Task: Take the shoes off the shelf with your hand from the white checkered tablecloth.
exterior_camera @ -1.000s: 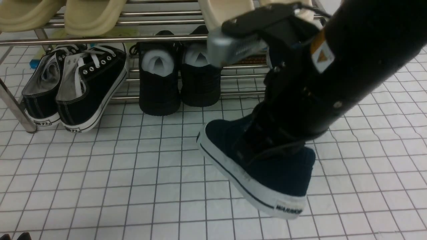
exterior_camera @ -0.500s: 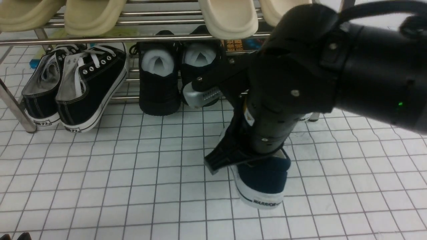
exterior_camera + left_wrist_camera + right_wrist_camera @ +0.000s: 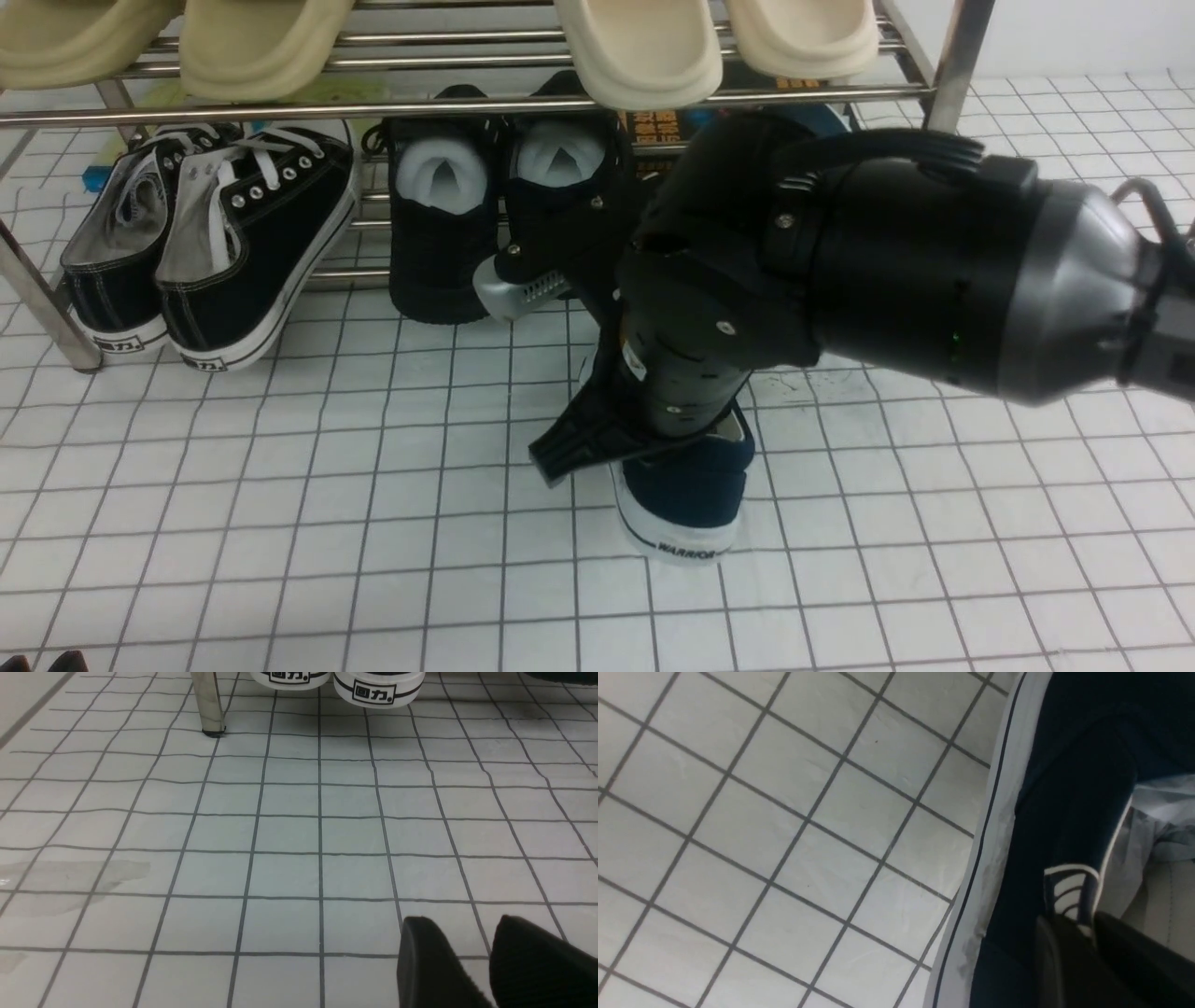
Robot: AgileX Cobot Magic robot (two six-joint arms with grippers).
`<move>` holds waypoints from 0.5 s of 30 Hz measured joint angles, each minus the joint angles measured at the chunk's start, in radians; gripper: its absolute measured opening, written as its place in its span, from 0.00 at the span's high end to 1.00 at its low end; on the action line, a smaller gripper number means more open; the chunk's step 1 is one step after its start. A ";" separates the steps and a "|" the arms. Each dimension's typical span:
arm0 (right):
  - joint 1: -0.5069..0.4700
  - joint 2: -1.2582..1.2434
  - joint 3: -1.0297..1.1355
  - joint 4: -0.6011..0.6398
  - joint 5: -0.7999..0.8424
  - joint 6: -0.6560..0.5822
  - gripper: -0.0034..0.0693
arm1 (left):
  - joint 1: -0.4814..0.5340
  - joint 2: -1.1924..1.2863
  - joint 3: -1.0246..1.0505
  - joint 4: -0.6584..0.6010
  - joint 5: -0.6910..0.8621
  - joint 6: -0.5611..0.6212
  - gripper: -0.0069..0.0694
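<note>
- Tablecloth: white with a thin dark grid, and it covers all the ground I see in the front view. It is slightly wrinkled toward 3 o'clock. The left wrist view shows a faint greyish patch on it.
- Shelf: a chrome tube rack with two tiers, running across 12 o'clock with its legs on the cloth. There is a white wall behind it at 1 o'clock.
- Right arm: thick, black and silver. It enters from 3 o'clock and hides the rack's lower right.
- Other footwear:
  - Cream slippers sit on the top tier.
  - Black lace-up sneakers are at 10 o'clock, heels raised above the cloth and toes propped up on the lower bars.
  - All-black shoes with white stuffing are at 12 o'clock, heels toward me.
- Navy shoe: I see only one.
  - It is off the shelf, at 5 o'clock from frame centre, apart from the rack.
  - The sole is down and the opening is up.
  - The long axis runs roughly 5-to-11. The heel with the WARRIOR tab faces me, and the toe points toward the shelf, mostly hidden under the hand.
  - I can't tell whether the sole rests fully on the cloth.
  - The right wrist view shows a white sole wall with a thin dark stripe, and crumpled paper inside.
- Right hand: over the shoe's opening. In the wrist view, two black fingers sit close together. They look to be pinching the side of the collar by the striped tag, one outside and one inside.
- Left gripper: low at 7 o'clock over bare cloth, tips slightly apart with nothing between them.
</note>
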 joint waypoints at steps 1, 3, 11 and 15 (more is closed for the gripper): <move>0.000 0.003 0.000 0.001 0.000 0.005 0.86 | 0.000 0.000 0.000 0.000 0.000 0.000 0.60; 0.000 0.009 0.000 0.008 -0.002 0.013 0.82 | 0.000 0.000 0.000 0.000 0.000 0.000 0.60; -0.001 0.012 -0.037 0.037 0.020 -0.014 0.48 | 0.000 0.000 0.000 0.000 0.000 0.000 0.60; -0.028 0.012 -0.112 0.026 0.063 -0.067 0.42 | 0.000 0.000 0.000 0.000 0.000 0.000 0.60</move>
